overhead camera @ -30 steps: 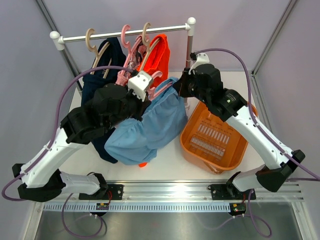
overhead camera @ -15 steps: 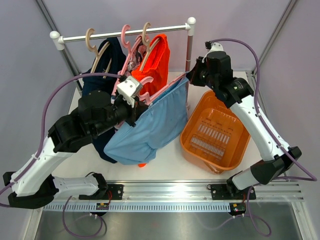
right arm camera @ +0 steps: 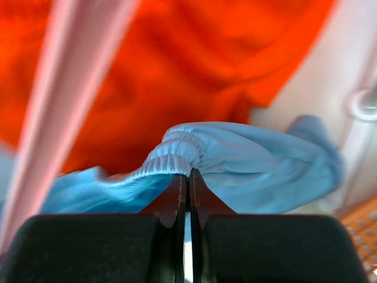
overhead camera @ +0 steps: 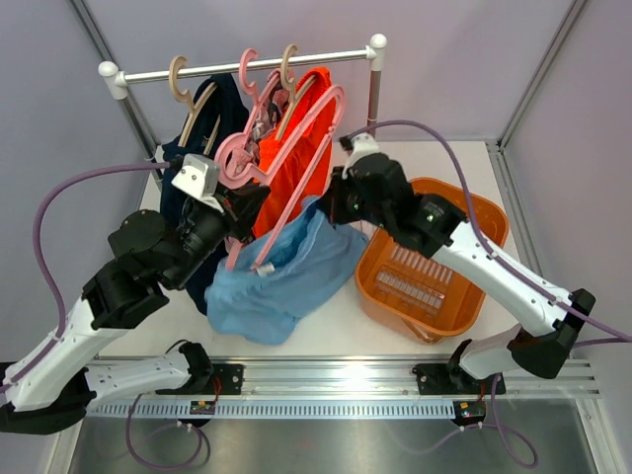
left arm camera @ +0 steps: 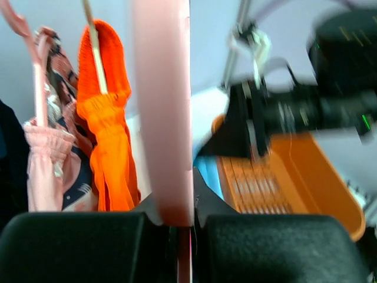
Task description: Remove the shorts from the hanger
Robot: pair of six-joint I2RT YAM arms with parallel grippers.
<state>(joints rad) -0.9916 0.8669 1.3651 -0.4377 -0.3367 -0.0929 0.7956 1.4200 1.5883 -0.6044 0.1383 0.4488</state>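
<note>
My left gripper [overhead camera: 245, 202] [left arm camera: 177, 215] is shut on a pink hanger [overhead camera: 314, 148] [left arm camera: 162, 106], which tilts up to the right in front of the rail. The hanger's lower tip lies over the light blue shorts [overhead camera: 286, 272] [right arm camera: 259, 159]; I cannot tell whether it still catches them. My right gripper [overhead camera: 328, 209] [right arm camera: 188, 172] is shut on their elastic waistband, and the rest sags in a heap onto the table. On the rail [overhead camera: 247, 67] hang the dark navy shorts [overhead camera: 219, 104], the pink patterned shorts [overhead camera: 259, 117] [left arm camera: 53, 165] and the bright orange shorts [overhead camera: 314, 114] [left arm camera: 109, 135] [right arm camera: 206, 53].
An orange basket [overhead camera: 464, 212] [left arm camera: 318, 177] stands on the table at the right, just beyond my right arm. The rail's right post [overhead camera: 374, 84] rises behind the right gripper. Navy fabric hangs low behind my left arm.
My left gripper has swung the pink hanger up and to the left. My right gripper has come down and left with the waistband. The blue shorts have slackened and sunk towards the table.
</note>
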